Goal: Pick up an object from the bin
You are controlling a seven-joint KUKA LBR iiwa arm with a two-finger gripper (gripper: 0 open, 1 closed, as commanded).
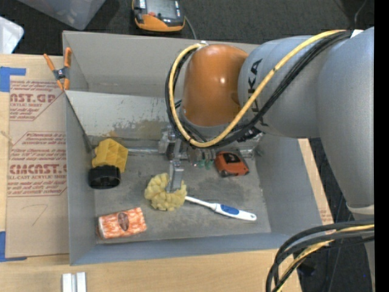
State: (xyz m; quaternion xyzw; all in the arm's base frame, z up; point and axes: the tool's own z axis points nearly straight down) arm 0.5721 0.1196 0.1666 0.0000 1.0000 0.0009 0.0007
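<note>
Grey bin (109, 111) holds a knobbly yellow toy (161, 196) mid-floor, with the gripper (177, 186) on it, open or closed I cannot tell; better centre it clear of the toothbrush (222, 210) before lifting.

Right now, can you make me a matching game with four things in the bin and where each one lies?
Things:
1. white and blue toothbrush
2. black round thing
3. orange packet
4. pale yellow lumpy thing

Places:
A. lower-left corner of the bin
B. middle of the floor
C. right of the middle, lying flat
D. left side, beside the yellow block

Pairs: 1-C, 2-D, 3-A, 4-B
</note>
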